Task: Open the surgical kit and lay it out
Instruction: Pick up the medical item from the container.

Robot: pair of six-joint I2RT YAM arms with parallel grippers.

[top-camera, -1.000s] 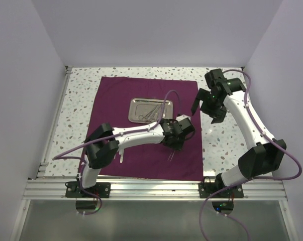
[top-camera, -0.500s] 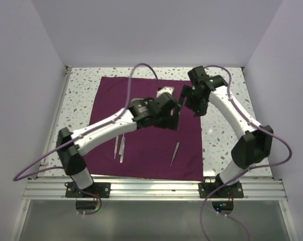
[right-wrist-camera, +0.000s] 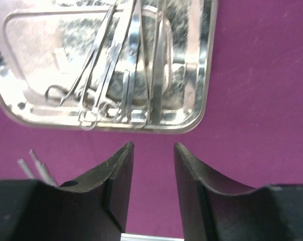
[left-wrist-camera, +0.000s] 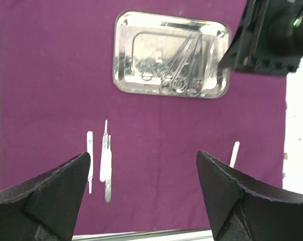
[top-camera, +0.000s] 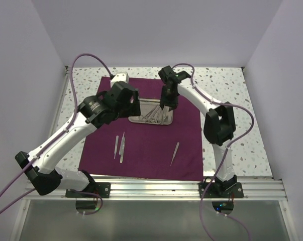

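Observation:
The maroon cloth (top-camera: 146,145) of the surgical kit lies spread flat. On its far half sits the steel tray (top-camera: 150,121) with ring-handled instruments (left-wrist-camera: 179,73) in it. Thin silver tools (top-camera: 119,147) lie on the cloth's near left and tweezers (top-camera: 175,153) on its near right. My left gripper (top-camera: 130,104) hangs high beside the tray's left end, open and empty; its wrist view looks down on tray (left-wrist-camera: 122,55) and tools (left-wrist-camera: 106,163). My right gripper (top-camera: 166,103) hovers over the tray's right end. Its jaws (right-wrist-camera: 152,146) are partly apart, nothing between them.
Speckled tabletop (top-camera: 226,115) borders the cloth on both sides, with pale grey walls close around it. A metal rail (top-camera: 156,188) runs along the near edge. The right arm (left-wrist-camera: 272,37) fills the upper right of the left wrist view.
My left gripper let go of the tweezers on the near right cloth, opened wide and swung back to the left. My right gripper moved left over the tray and its jaws narrowed.

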